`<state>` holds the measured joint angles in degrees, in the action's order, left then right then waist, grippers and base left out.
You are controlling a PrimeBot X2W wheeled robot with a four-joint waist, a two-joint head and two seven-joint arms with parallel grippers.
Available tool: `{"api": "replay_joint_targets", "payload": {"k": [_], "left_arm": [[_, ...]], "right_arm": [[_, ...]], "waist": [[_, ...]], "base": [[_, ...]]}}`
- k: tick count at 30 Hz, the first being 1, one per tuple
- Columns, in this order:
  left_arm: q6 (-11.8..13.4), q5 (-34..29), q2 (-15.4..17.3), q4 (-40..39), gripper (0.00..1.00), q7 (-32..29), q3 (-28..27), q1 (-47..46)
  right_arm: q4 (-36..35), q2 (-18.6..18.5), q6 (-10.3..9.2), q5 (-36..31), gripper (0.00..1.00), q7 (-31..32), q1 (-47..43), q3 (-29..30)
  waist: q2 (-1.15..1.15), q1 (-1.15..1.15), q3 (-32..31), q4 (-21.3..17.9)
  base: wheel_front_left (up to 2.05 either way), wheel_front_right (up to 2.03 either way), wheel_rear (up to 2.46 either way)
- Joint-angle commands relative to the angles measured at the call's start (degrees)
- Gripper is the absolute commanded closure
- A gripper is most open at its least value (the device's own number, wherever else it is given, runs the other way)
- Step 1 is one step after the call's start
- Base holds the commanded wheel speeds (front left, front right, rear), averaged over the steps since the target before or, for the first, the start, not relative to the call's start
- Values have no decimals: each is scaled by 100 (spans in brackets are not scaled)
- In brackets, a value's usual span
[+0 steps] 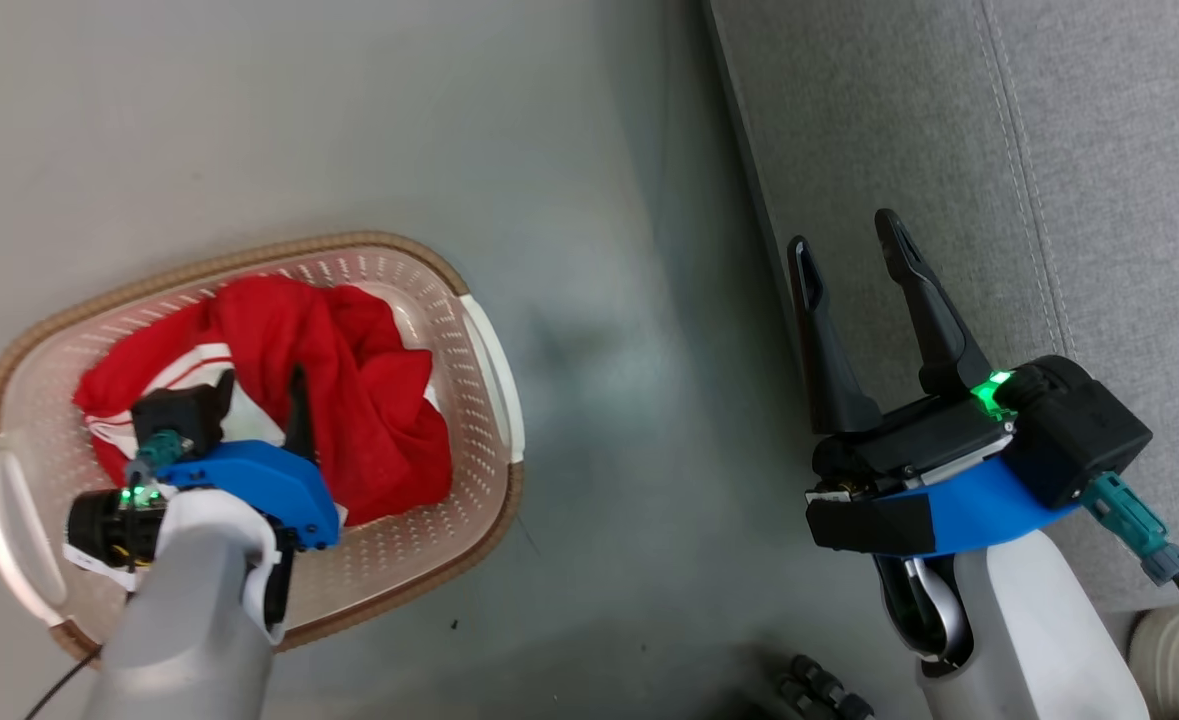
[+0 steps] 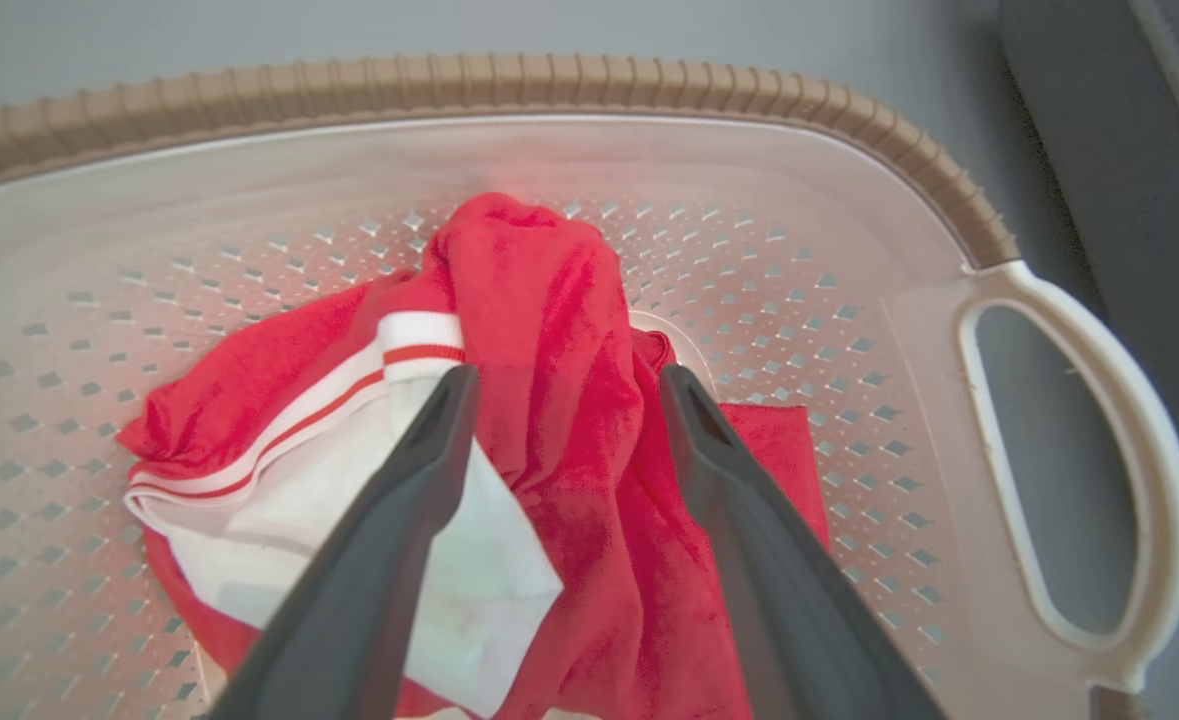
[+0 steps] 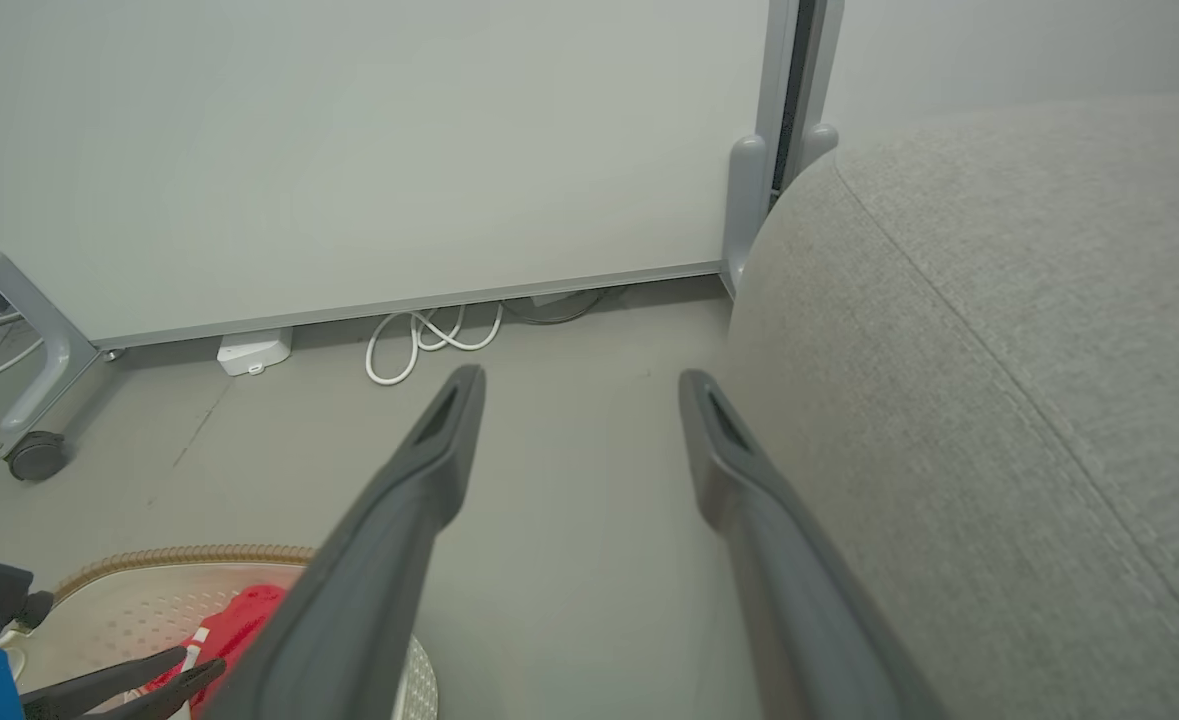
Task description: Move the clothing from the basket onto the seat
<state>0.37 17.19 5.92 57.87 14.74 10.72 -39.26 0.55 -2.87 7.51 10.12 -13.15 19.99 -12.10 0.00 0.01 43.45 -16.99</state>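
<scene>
left gripper [image 2: 566, 378] wide over clothing [image 2: 539, 280] (in basket [image 2: 449, 85]) | right gripper [image 1: 844, 232] wide, empty

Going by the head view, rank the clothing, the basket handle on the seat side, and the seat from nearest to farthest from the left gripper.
1. The clothing, directly beneath the open left gripper.
2. The basket handle, to that gripper's right.
3. The seat, farthest right, beyond a strip of floor.
</scene>
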Motion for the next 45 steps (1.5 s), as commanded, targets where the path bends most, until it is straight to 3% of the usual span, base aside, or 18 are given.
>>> {"api": "replay_joint_targets", "payload": {"k": [1, 6, 16, 17, 18, 19, 35, 39, 45], "left_arm": [[70, 3, 124, 88, 0, 26, -59, -149], [191, 22, 327, 298, 0, 49, -148, -361], [149, 37, 455, 632, 0, 49, -137, -691], [152, 52, 445, 684, 26, 48, -144, -717], [145, 66, 436, 729, 86, 48, -142, -749], [129, 81, 426, 761, 100, 49, -139, -778], [35, 176, 225, 763, 100, 51, -152, -656], [-14, 158, 130, 719, 100, 49, -122, -495], [-332, 65, -109, 661, 100, 50, 91, -166]], "right_arm": [[13, -2, -4, 25, 0, -60, 119, -29], [-7, -2, -4, 96, 0, -114, 193, -65], [15, -3, -4, 150, 0, -175, 296, -173], [25, -3, -4, 152, 0, -181, 299, -175], [37, -3, -4, 150, 0, -183, 300, -176], [48, -3, -4, 148, 0, -186, 303, -177], [265, -3, -4, -3, 0, -203, 395, -111], [417, -4, -4, -51, 0, -201, 376, -120], [702, -6, -4, -204, 0, -163, 120, -38]], "waist": [[0, -1, 258, -177], [0, -1, 507, -256], [0, -1, 803, -303], [0, -1, 813, -301], [0, -1, 819, -298], [0, -1, 823, -293], [0, -1, 513, -157], [0, -1, 80, -17], [0, -1, -971, 395]], "base": [[0, 0, 0], [0, 0, 0], [0, 0, 0], [0, 0, 0], [0, 0, 0], [0, 0, 0], [0, 0, 0], [0, 0, 0], [0, 0, 0]]}}
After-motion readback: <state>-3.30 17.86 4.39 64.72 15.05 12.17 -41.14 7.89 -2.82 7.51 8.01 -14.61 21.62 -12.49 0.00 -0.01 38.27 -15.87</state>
